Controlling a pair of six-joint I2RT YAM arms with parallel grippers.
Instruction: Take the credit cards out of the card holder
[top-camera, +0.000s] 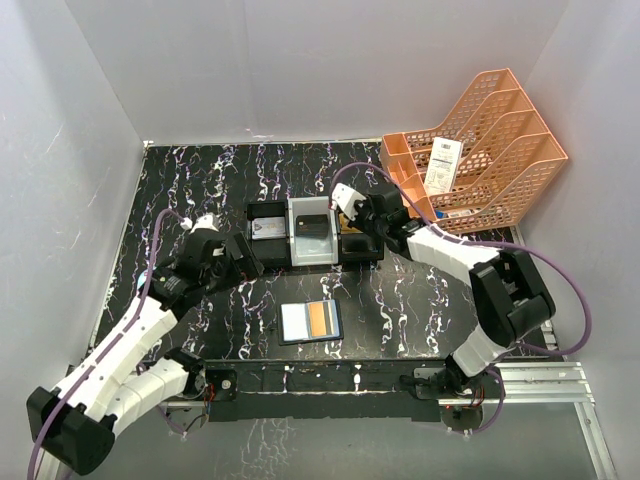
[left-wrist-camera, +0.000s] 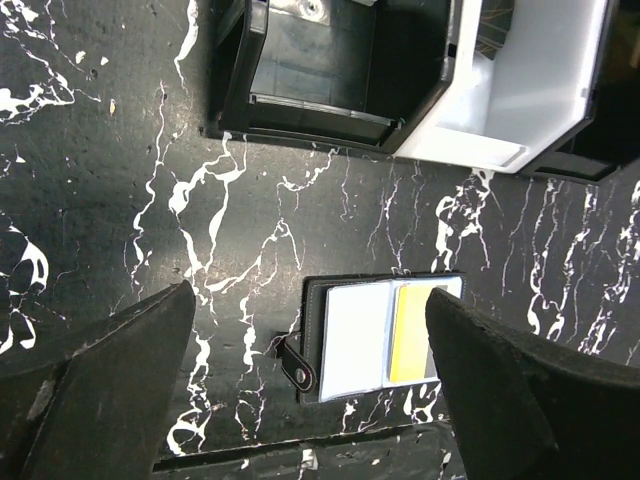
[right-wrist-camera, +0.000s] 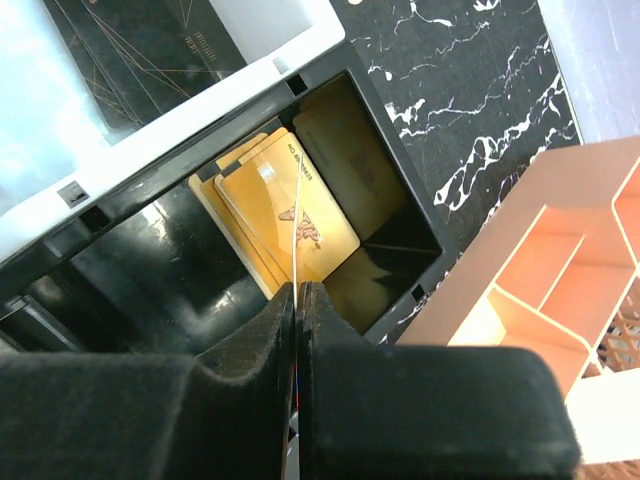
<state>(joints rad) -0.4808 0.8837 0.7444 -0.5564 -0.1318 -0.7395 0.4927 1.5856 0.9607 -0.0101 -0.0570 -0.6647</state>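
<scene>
1. The right gripper (right-wrist-camera: 298, 292), at the bottom centre of the right wrist view, is clamped on a held card (right-wrist-camera: 297, 220). The card is seen edge-on as a thin line, so its colour cannot be told. Pinching it by one short edge lets it hang free below the fingers, which I judge is so it can drop straight down.
2. Directly under it, mid-frame, is the black bin (right-wrist-camera: 400, 165) with several gold cards (right-wrist-camera: 262, 195) leaning against its wall. The gripper seems to hang here to add this card to that stack.
3. Up and to the left, the grey bin (right-wrist-camera: 200, 112) holds a black card (right-wrist-camera: 150, 50), so the cards look sorted by colour. The orange rack (right-wrist-camera: 540, 260) fills the right edge and plays no part.
4. The left gripper (left-wrist-camera: 310, 295) is spread wide, empty, and above the desk (left-wrist-camera: 120, 150).
5. Between its fingers, low and centre-right in the left wrist view, the card holder (left-wrist-camera: 352, 345) lies open and flat with its snap strap (left-wrist-camera: 297, 365) flung left. An orange card (left-wrist-camera: 412, 335) sits in its right panel, not yet taken out. The open jaws likely wait there for that card.
</scene>
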